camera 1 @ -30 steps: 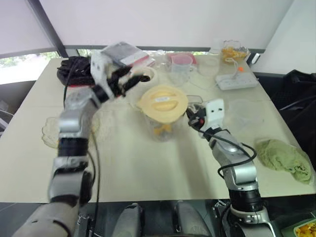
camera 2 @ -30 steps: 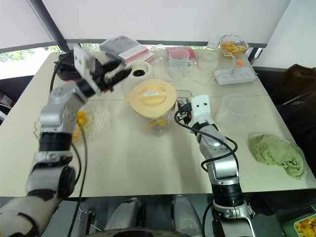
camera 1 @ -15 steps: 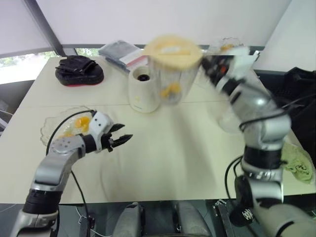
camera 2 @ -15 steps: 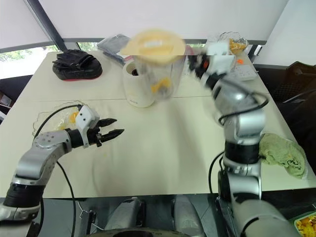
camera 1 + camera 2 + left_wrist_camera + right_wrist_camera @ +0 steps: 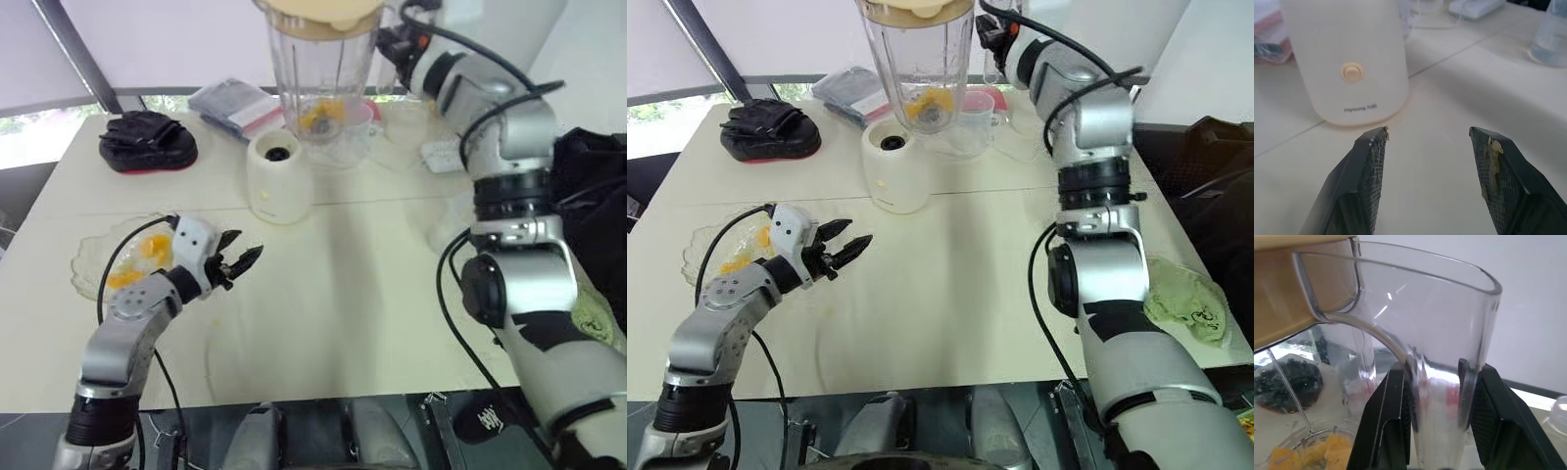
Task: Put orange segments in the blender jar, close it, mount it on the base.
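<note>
My right gripper (image 5: 1435,377) is shut on the handle of the clear blender jar (image 5: 318,73) and holds it high in the air, above and just behind the cream base (image 5: 278,176). A cream lid (image 5: 318,10) sits on the jar, and orange segments (image 5: 318,117) lie at its bottom. The base (image 5: 1347,58) stands on the table with its socket bare. Low over the table in front of the base, my left gripper (image 5: 240,262) is open and holds nothing; its fingertips (image 5: 1376,139) carry bits of pulp.
A glass dish (image 5: 86,284) with orange segments lies at the left. At the back are a black bundle (image 5: 147,142), a packet (image 5: 235,98), a measuring cup (image 5: 358,132) and a power strip (image 5: 441,157). A green cloth (image 5: 1185,304) lies at the right.
My right arm has raised the jar further and brought it slightly left, above the base. My left gripper stays open low over the table near the dish.
</note>
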Robot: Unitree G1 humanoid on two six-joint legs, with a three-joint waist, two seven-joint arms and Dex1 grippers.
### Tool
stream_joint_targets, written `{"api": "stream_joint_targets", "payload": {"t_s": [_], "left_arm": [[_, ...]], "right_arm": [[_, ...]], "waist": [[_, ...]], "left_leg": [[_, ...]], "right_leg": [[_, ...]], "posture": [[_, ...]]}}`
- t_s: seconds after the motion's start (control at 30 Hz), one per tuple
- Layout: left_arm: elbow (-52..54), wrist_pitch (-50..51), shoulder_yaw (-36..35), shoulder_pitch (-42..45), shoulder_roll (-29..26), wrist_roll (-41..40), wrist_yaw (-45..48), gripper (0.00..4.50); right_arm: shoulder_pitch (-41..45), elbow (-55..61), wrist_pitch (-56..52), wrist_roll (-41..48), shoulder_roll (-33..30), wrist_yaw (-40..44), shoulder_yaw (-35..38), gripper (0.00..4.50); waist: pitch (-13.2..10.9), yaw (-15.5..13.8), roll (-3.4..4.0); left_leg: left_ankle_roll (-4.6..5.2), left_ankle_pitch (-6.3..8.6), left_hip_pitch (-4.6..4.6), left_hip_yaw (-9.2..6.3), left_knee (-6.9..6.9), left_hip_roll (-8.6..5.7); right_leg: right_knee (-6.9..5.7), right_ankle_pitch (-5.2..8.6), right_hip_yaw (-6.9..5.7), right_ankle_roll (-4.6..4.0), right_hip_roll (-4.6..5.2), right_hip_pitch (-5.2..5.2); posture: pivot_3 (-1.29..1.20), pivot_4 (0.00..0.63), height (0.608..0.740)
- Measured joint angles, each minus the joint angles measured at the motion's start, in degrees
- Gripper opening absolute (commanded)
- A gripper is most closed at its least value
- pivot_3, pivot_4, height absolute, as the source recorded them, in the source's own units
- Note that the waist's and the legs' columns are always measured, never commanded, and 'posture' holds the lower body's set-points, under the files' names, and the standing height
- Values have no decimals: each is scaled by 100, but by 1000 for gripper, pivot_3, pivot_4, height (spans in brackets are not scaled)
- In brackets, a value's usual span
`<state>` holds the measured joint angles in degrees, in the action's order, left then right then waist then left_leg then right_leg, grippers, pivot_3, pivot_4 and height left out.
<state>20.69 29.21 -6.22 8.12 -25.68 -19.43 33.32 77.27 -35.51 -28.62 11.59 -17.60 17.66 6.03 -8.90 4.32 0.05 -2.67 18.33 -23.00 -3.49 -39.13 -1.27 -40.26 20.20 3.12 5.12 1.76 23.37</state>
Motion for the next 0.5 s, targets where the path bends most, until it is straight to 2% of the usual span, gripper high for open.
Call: {"api": "stream_joint_targets", "payload": {"t_s": [0.3,0.5], "left_arm": [[584,31,-181,-538,28,-6,-457,2786],[747,131,-199,-584,-2,-9,-621,2786]], "right_arm": [[1085,-2657,1610,-263,753,-233,13,1137],[1360,-3446,2127,-305,950,-555,168,1137]], "waist": [[-1,3,1],[0,-11,1]], "left_leg": [[-1,0,-10,0,-7,1],[-2,-1,-10,-2,-6,3]], "right_leg": [[-2,0,-1,0,0,8],[-3,0,-3,0,-1,7]], "posture": [[0,150,740],[0,150,740]]}}
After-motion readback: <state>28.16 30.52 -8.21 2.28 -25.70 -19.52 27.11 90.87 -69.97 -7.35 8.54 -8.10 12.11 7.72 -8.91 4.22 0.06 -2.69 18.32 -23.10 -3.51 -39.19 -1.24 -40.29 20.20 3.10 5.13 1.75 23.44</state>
